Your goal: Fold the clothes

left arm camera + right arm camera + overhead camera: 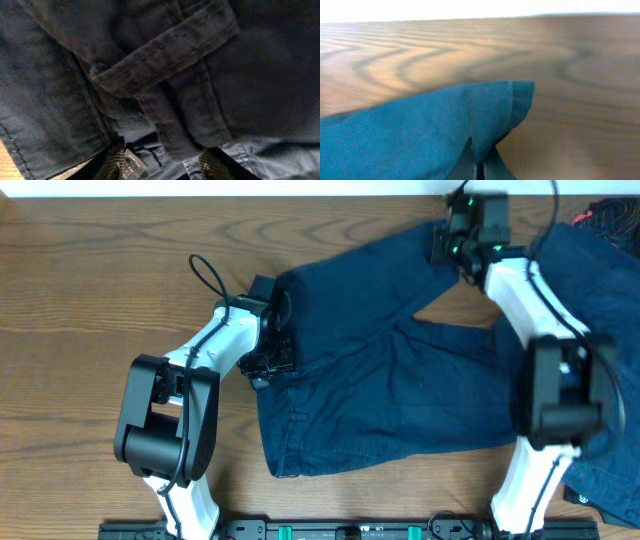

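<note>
The dark navy shorts (400, 390) lie spread over the middle of the wooden table, waistband to the left and legs to the right. My left gripper (280, 348) is at the waistband's left edge. In the left wrist view (165, 167) it is open, its fingers (117, 165) well apart, with the bunched waistband and a sewn label (134, 164) between them. My right gripper (445, 248) is at the far leg's hem. Seen from the right wrist (479, 167), it is shut on the hem corner (517, 100), which is lifted a little above the table.
Another dark navy garment (610, 280) is heaped at the right edge, partly under the right arm. Something red (585, 218) shows at the far right corner. Bare wood table (90, 290) stretches to the left and along the back.
</note>
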`<action>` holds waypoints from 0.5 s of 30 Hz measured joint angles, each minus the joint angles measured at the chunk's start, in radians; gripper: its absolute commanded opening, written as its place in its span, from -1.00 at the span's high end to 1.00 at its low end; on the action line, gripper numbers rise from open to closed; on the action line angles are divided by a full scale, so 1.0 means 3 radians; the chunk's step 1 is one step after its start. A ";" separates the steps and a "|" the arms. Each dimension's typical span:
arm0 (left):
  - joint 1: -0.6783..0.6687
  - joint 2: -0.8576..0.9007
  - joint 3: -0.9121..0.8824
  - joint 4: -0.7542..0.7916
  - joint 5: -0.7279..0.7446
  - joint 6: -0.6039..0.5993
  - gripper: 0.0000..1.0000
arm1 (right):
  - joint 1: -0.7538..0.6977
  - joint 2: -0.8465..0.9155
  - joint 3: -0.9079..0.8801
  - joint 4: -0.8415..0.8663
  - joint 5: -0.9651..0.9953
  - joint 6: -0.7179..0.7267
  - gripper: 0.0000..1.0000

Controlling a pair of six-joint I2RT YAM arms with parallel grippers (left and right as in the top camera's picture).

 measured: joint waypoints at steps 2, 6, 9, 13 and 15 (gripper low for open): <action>0.0000 0.0000 0.0000 0.0000 -0.0004 0.0000 0.00 | 0.0074 -0.0244 0.0017 -0.0319 0.0028 -0.0198 0.93; 0.0001 0.0000 0.0000 -0.0005 -0.0006 0.0000 0.00 | 0.0318 -0.0482 0.0072 -0.1025 0.0238 -0.0735 0.64; 0.0001 0.0000 0.0000 -0.0006 -0.0005 0.0000 0.01 | 0.0501 -0.0341 0.0074 -0.1406 0.0654 -0.0978 0.67; 0.0001 0.0000 0.0000 -0.0008 -0.0006 0.0000 0.00 | 0.0530 0.0103 0.0060 -0.1729 0.1261 -0.1087 0.75; 0.0001 0.0000 0.0000 -0.0008 -0.0006 0.0000 0.00 | 0.0492 0.0271 0.0031 -0.1823 0.1443 -0.1063 0.74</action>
